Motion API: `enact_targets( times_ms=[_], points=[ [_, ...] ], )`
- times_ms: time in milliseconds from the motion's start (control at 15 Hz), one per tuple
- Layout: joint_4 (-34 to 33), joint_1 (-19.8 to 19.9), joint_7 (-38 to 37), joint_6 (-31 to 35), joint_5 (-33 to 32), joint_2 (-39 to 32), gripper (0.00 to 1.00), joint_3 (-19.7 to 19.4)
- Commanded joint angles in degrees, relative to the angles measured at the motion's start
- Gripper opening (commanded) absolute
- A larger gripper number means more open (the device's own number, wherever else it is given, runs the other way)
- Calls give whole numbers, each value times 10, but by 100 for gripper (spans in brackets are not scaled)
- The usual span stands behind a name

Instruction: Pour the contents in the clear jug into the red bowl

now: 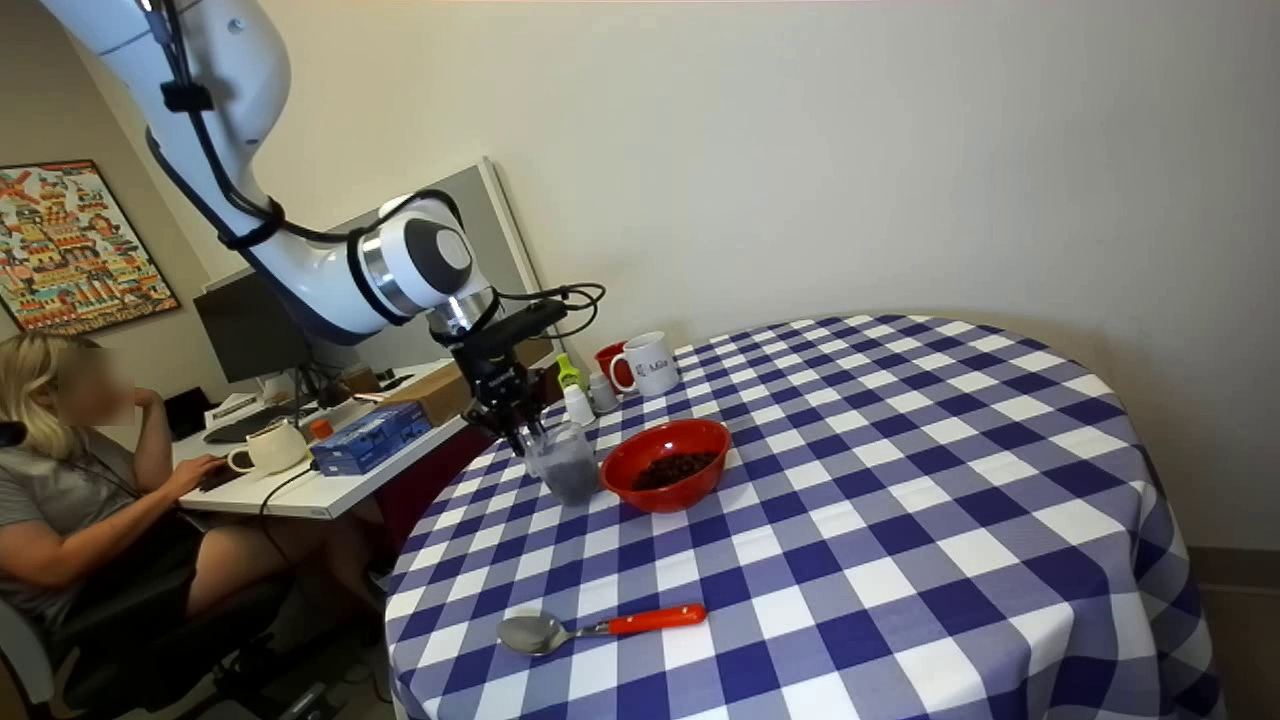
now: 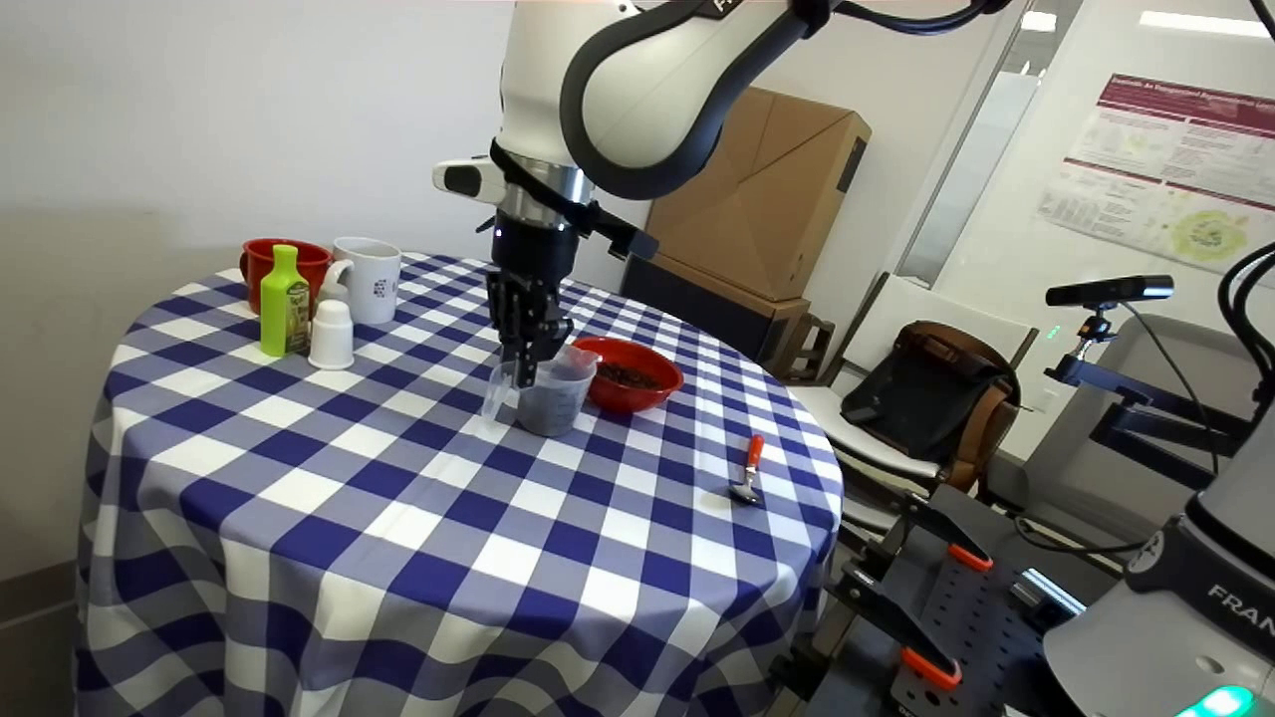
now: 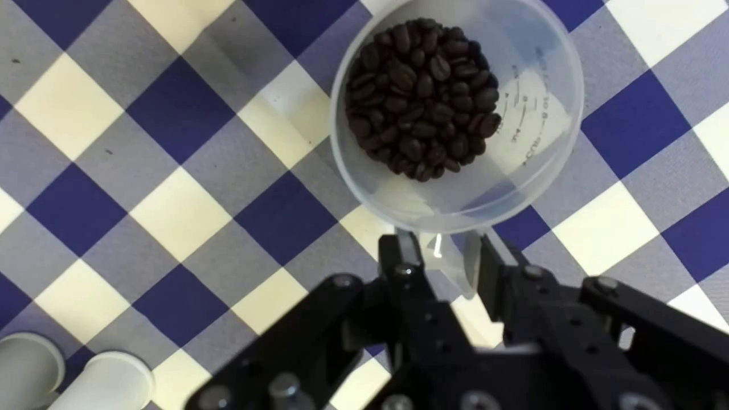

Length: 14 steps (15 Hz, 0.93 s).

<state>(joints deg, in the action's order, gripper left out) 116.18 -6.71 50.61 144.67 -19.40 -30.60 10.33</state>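
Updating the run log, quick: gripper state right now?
Gripper: fingers on either side of the handle of the jug, closed on it.

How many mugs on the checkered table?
2: in an exterior view, the red mug stands partly behind the green bottle, the white mug next to the red one.

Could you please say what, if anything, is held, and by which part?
The handle of the clear jug lies inside the pincer; it is gripped.
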Motion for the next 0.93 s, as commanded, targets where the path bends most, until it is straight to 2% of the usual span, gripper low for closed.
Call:
enact_targets(
  times_ms=[0,200,333,667,867],
  points=[
    [-25,20,49,-48,31,7,7,25],
    [-63,62,122,-110,118,19,7,61],
    [-100,85,173,-165,177,23,7,71],
    [-188,112,243,-275,233,21,7,36],
    [-228,139,307,-339,280,9,7,28]
  ],
)
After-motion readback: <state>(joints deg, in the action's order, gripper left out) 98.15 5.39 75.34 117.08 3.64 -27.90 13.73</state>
